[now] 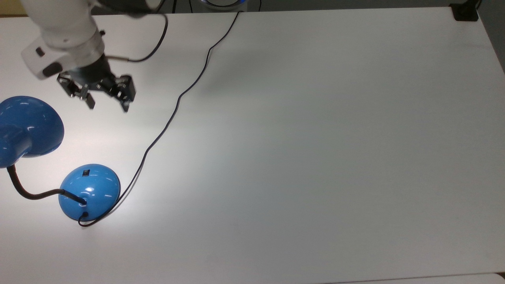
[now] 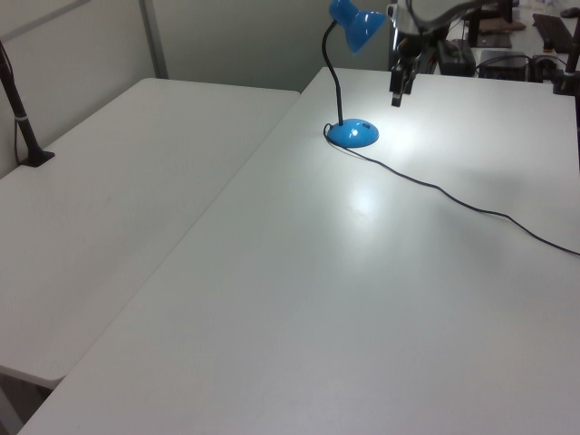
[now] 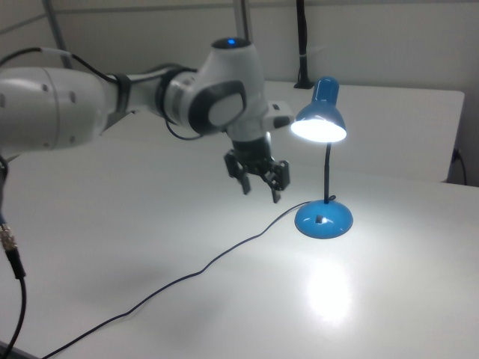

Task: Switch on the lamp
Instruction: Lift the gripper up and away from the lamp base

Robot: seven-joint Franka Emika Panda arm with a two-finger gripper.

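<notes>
The blue lamp stands at the top view's lower left: domed base (image 1: 89,191) with a small black switch (image 1: 85,172), black gooseneck (image 1: 23,192) and blue shade (image 1: 25,128). In the right view the shade (image 3: 319,120) glows white underneath and throws a bright patch on the table beside the base (image 3: 323,218). My gripper (image 1: 108,103) hangs open and holds nothing, well above the table and apart from the base, toward the top view's top. In the right view the gripper (image 3: 260,188) is left of the lamp; in the left view the gripper (image 2: 397,91) is right of the lamp base (image 2: 353,134).
The lamp's thin black cord (image 1: 173,106) snakes from the base across the white table (image 1: 315,157) to its far edge. A black clamp (image 1: 464,12) sits at the top view's upper right corner. A second white table (image 2: 109,181) adjoins in the left view.
</notes>
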